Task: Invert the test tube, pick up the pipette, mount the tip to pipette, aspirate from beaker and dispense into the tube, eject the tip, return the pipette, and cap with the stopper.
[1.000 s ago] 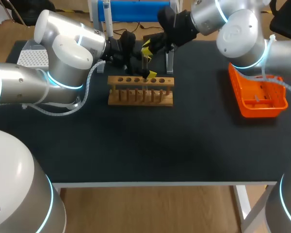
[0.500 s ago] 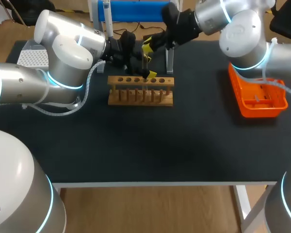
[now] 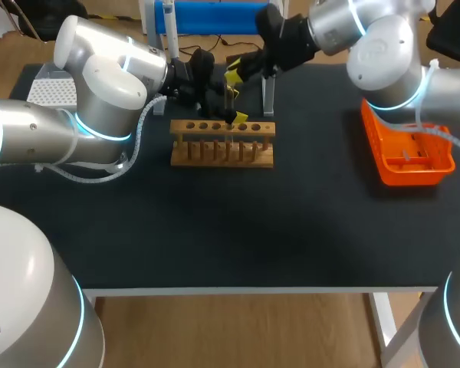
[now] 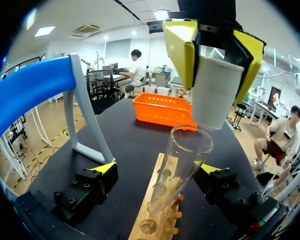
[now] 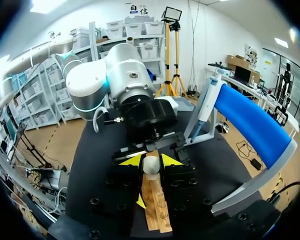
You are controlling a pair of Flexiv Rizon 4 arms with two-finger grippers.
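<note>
Black table (image 3: 215, 230) | wooden rack (image 3: 222, 149) at its far middle | my left gripper (image 4: 158, 169) spread open, fingers either side of the glass test tube (image 4: 182, 165), which stands tilted in the rack | my right gripper (image 5: 151, 162) clamped on the white stopper (image 4: 213, 95), just over the tube's mouth.

Front half: bare table (image 3: 230, 230), I can swing either arm thru.
Rack (image 3: 222, 143) top: blocked. R gripper (image 4: 215, 55) w/ stopper (image 4: 215, 95) just over tube (image 4: 182, 165) mouth; L gripper (image 4: 157, 170) fingers flank tube.
Behind rack: tight, blue stand (image 3: 215, 15) close.
R side: orange basket (image 3: 406, 153) well apart from rack, wide lane btw.
</note>
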